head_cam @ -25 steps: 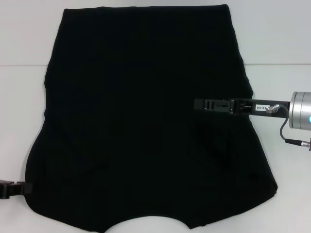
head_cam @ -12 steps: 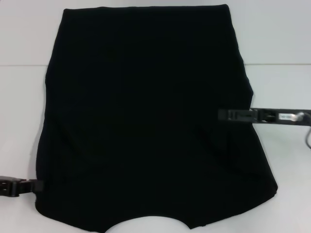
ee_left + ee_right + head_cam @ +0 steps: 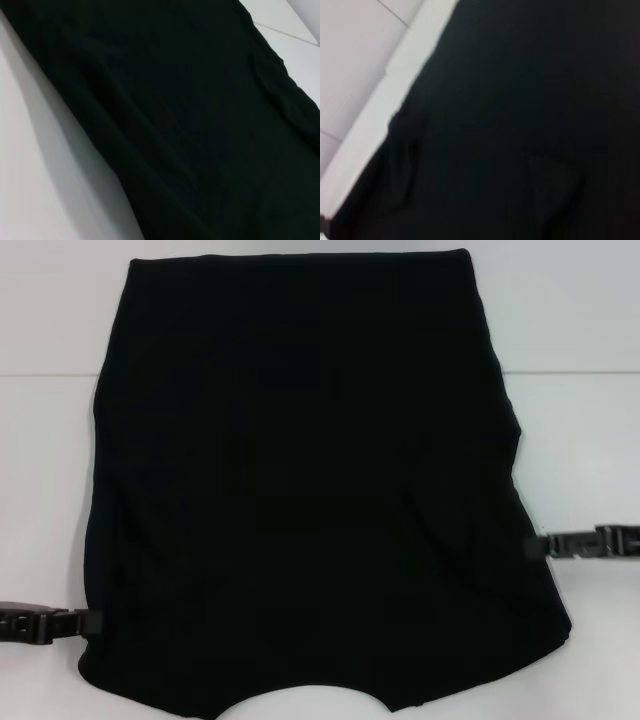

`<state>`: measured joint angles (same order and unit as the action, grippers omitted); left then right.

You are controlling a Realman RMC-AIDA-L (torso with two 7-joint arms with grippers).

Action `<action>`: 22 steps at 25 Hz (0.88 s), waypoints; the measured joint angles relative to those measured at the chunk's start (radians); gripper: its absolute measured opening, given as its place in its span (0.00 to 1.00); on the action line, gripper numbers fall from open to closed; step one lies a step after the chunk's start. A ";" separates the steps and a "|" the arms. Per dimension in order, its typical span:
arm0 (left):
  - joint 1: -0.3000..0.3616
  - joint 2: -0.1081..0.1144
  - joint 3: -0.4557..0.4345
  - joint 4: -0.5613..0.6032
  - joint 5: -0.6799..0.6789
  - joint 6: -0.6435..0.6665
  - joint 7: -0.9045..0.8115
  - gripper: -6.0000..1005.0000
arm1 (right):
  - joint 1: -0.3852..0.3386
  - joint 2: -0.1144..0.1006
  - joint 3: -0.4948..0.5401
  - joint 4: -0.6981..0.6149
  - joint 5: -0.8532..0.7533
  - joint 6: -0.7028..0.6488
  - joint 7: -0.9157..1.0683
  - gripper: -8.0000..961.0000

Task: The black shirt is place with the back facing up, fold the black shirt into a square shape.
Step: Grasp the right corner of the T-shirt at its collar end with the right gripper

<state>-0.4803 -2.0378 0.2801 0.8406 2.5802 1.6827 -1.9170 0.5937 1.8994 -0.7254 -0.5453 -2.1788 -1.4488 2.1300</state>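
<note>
Flat on the white table (image 3: pixel 50 490), the black shirt (image 3: pixel 300 490) covers most of the middle, its straight hem near the far edge and its curved neckline at the near edge. No lettering, brand or label can be read on the cloth in any view; only plain black fabric with faint creases shows. The left gripper (image 3: pixel 85 623) lies low at the shirt's left border near the table's near-left corner, its tip touching the cloth. The right gripper (image 3: pixel 535 545) sits at the shirt's right border, tip just at the cloth. The left gripper is pinching the cloth; whether the right gripper is spread or pinching cannot be told.
</note>
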 joint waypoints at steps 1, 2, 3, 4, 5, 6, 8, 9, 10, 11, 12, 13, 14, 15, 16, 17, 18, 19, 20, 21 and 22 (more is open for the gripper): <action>0.000 0.000 0.000 0.000 0.000 0.000 0.000 0.07 | 0.000 -0.003 0.000 -0.004 -0.016 -0.010 0.008 0.80; -0.001 0.000 0.000 0.000 0.000 0.000 0.000 0.07 | 0.001 -0.006 0.000 -0.010 -0.035 -0.022 0.019 0.80; -0.002 0.000 0.000 0.000 0.000 0.000 0.000 0.07 | 0.003 -0.008 0.000 -0.017 -0.049 -0.031 0.028 0.80; -0.002 0.000 0.000 0.000 0.000 0.001 0.000 0.07 | 0.006 -0.008 0.000 -0.025 -0.066 -0.037 0.038 0.80; -0.003 0.000 0.001 0.000 0.000 0.001 0.000 0.07 | 0.010 -0.008 0.000 -0.033 -0.086 -0.044 0.051 0.80; -0.004 -0.001 0.002 0.000 0.000 0.001 0.000 0.07 | 0.015 -0.008 0.000 -0.040 -0.105 -0.049 0.061 0.80; -0.006 -0.001 0.005 -0.001 0.000 0.001 0.000 0.07 | 0.027 -0.006 0.000 -0.046 -0.144 -0.055 0.077 0.80; -0.007 -0.001 0.006 -0.001 0.000 0.001 0.000 0.07 | 0.033 -0.005 0.000 -0.047 -0.161 -0.056 0.083 0.80; -0.009 -0.001 0.007 -0.002 0.000 0.000 0.000 0.07 | 0.039 -0.004 -0.001 -0.047 -0.173 -0.056 0.089 0.80; -0.010 -0.001 0.007 -0.002 0.000 0.000 0.000 0.07 | 0.044 -0.002 -0.003 -0.047 -0.183 -0.056 0.094 0.80; -0.011 -0.001 0.007 -0.003 0.000 0.000 0.000 0.07 | 0.051 0.000 -0.006 -0.047 -0.197 -0.057 0.099 0.80; -0.012 -0.001 0.007 -0.005 0.000 0.000 0.000 0.07 | 0.051 0.000 -0.006 -0.047 -0.197 -0.057 0.099 0.80; -0.013 -0.001 0.007 -0.006 0.000 0.000 0.000 0.07 | 0.055 0.001 -0.006 -0.046 -0.207 -0.057 0.100 0.80; -0.014 -0.001 0.007 -0.007 0.000 0.000 0.000 0.07 | 0.059 0.002 -0.006 -0.044 -0.219 -0.057 0.100 0.80; -0.014 -0.001 0.007 -0.009 0.000 0.000 0.000 0.07 | 0.061 0.002 -0.006 -0.042 -0.228 -0.058 0.100 0.80; -0.014 -0.001 0.007 -0.010 0.000 -0.001 0.000 0.07 | 0.063 0.003 -0.006 -0.040 -0.235 -0.058 0.100 0.80; -0.014 -0.001 0.007 -0.011 0.000 -0.001 0.000 0.07 | 0.064 0.003 -0.007 -0.039 -0.239 -0.058 0.100 0.80; -0.014 -0.001 0.006 -0.012 0.000 -0.002 0.000 0.07 | 0.064 0.004 -0.008 -0.039 -0.241 -0.058 0.100 0.80; -0.014 -0.001 0.006 -0.013 0.000 -0.002 0.000 0.07 | 0.064 0.004 -0.008 -0.038 -0.243 -0.060 0.100 0.80; -0.014 -0.001 0.006 -0.013 0.000 -0.002 -0.001 0.07 | 0.064 0.005 -0.009 -0.038 -0.249 -0.064 0.100 0.80; -0.014 -0.001 0.006 -0.013 0.000 -0.003 -0.001 0.07 | 0.064 0.005 -0.009 -0.038 -0.249 -0.064 0.100 0.80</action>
<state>-0.4942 -2.0387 0.2859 0.8280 2.5801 1.6801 -1.9180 0.6580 1.9040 -0.7342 -0.5834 -2.4274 -1.5123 2.2305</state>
